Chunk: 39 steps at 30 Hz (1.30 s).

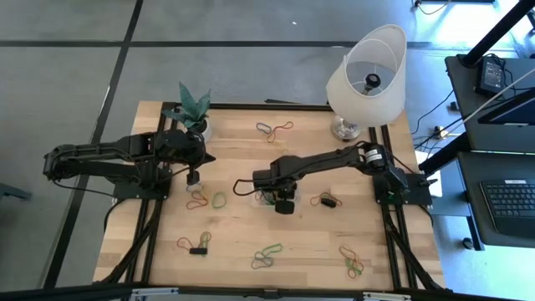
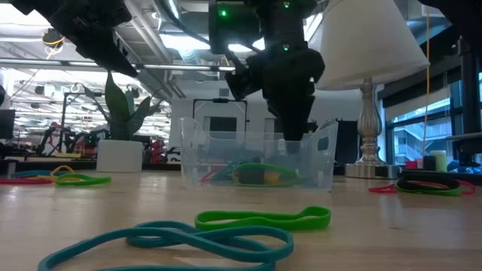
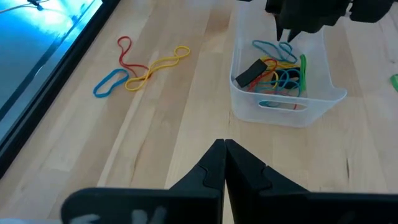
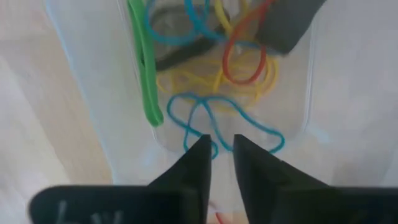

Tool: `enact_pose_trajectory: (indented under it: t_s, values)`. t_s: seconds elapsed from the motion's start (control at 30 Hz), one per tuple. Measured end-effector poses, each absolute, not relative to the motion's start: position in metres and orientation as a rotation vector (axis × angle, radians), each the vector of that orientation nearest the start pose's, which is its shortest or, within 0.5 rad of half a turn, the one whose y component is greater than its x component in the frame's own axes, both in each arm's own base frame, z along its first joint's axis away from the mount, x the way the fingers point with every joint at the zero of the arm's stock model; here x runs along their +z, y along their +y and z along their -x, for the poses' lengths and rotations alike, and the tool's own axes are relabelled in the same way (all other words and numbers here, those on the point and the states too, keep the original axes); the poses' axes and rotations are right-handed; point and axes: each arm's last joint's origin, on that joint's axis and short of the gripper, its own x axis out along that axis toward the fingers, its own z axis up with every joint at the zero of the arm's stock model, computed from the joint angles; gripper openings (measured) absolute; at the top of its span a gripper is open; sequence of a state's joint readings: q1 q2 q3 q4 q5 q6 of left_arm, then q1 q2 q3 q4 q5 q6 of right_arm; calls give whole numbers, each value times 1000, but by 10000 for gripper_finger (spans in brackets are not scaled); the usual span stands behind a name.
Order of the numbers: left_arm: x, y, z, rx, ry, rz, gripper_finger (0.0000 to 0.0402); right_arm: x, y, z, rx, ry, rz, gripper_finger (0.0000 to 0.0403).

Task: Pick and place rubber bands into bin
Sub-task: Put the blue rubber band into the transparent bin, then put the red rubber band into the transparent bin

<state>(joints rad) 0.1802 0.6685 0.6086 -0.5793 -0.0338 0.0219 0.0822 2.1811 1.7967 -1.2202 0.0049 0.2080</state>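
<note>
In the high view the right gripper (image 1: 285, 203) hid most of the bin (image 1: 266, 199) beneath it. Bands (image 1: 266, 257) near the table's front edge were small but countable. The lamp (image 2: 367, 45) was cut off above.

Right end effector (image 2: 295, 134) dipping into clear bin (image 2: 320, 162), rubber bands (image 2: 260, 175) inside

White lamp (image 1: 368, 79) with silver base stands at table's (image 1: 234, 259) far right corner. Potted plant (image 1: 191, 110) in white pot at far left. Laptop keyboard (image 1: 510, 201) on side desk right of table.
</note>
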Motion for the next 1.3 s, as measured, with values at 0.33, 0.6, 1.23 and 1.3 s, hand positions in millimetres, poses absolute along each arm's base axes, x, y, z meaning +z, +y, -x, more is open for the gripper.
enact_pose_trajectory:
  t_s: [0.33,0.6,1.23,1.3]
  values:
    - [255,26,-136,200,641,26,3,213,34,-413,-220,1648,-153,128]
    - [254,26,-136,196,643,27,3,272,46,-393,-342,1362,-154,59]
    - [271,-35,-180,173,880,47,3,269,73,-203,-232,692,-409,6]
    - [271,-44,-187,195,948,57,3,258,74,-190,-180,625,-431,9]
